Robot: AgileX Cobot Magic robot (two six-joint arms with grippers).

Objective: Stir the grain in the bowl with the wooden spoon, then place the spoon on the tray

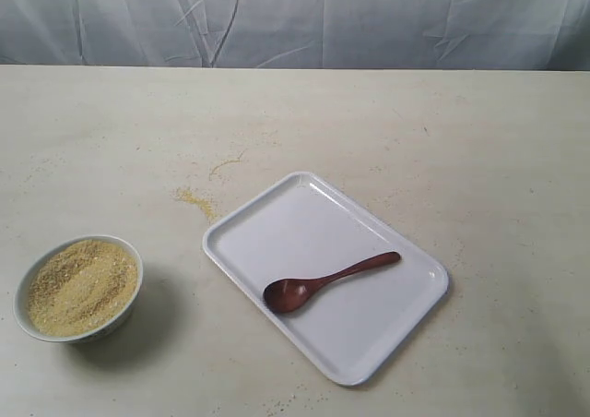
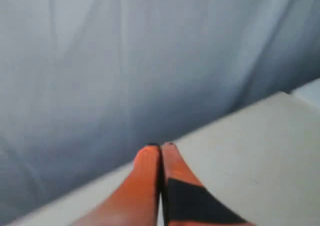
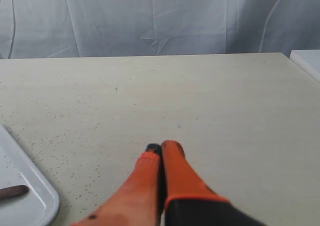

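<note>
The dark reddish-brown wooden spoon (image 1: pixel 327 281) lies flat on the white tray (image 1: pixel 277 219), its oval end toward the bowl. A small white-rimmed bowl (image 1: pixel 123 312) sits at the front left, heaped with pale yellow grain (image 1: pixel 81 285). No arm shows in the exterior view. In the left wrist view my left gripper (image 2: pixel 161 147) is shut with nothing in it, pointing over the table edge at the grey curtain. My right gripper (image 3: pixel 162 147) is shut and empty above bare table; a corner of the tray (image 3: pixel 35 198) and the spoon's handle tip (image 3: pixel 12 191) show beside it.
Spilled grain (image 1: pixel 195 198) is scattered on the beige table behind the tray and bowl. A wrinkled grey curtain (image 1: pixel 295 16) hangs along the table's far edge. A white object's corner (image 3: pixel 307 62) shows at the table's side in the right wrist view.
</note>
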